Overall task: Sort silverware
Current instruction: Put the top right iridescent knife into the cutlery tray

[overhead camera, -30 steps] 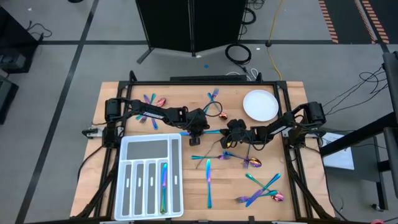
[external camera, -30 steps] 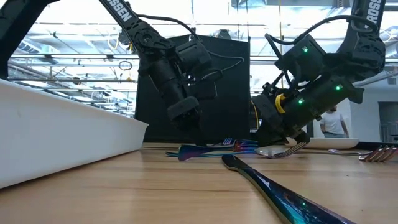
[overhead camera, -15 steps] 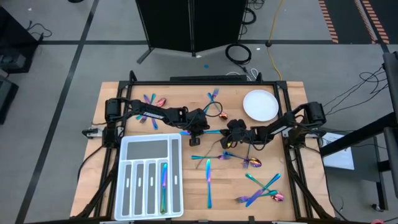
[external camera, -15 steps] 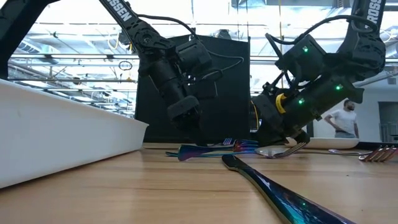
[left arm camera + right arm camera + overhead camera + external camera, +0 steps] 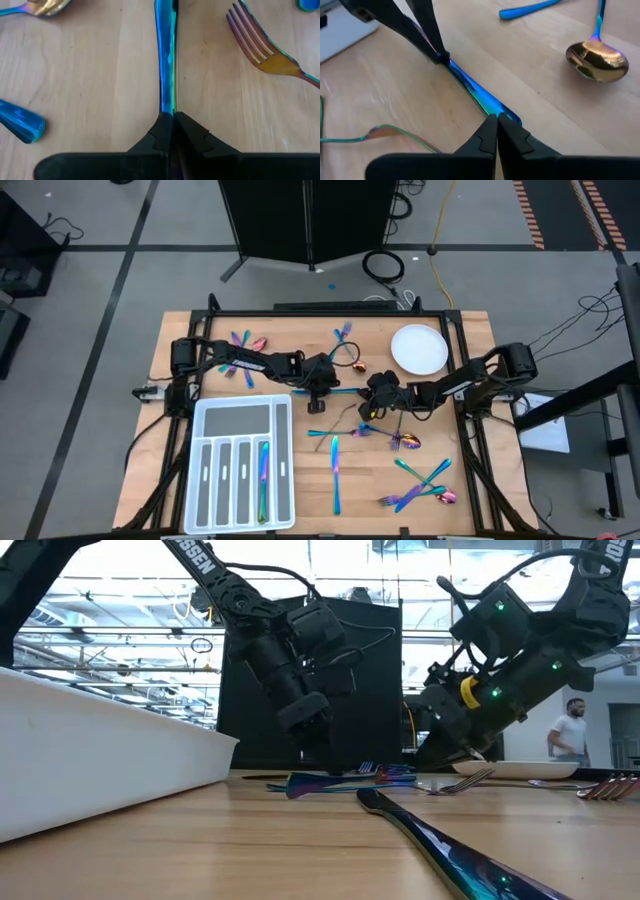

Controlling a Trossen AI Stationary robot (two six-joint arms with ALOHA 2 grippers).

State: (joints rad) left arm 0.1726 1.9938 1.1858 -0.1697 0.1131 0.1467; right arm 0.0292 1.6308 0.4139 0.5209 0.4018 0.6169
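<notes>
Blue-handled knife [image 5: 166, 60] lies mid-tabletop [image 5: 300, 510], my left hand [image 5: 172, 122] pinching it near its middle, my right hand [image 5: 496, 120] pressed together at one end. One white tray [image 5: 205, 420] holds one utensil [image 5: 264, 478]; one plate [image 5: 418, 348] sits beyond.

Even, bright overhead light, soft shadows; glare on window panes behind, near foreground blurred.

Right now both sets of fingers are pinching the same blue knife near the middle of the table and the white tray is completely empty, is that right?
Not quite. The white tray is not empty: the high view shows one iridescent piece lying in one of its narrow slots. Nor does the rest hold: only the left gripper has its fingers closed on the blue knife near the table's middle.
</notes>
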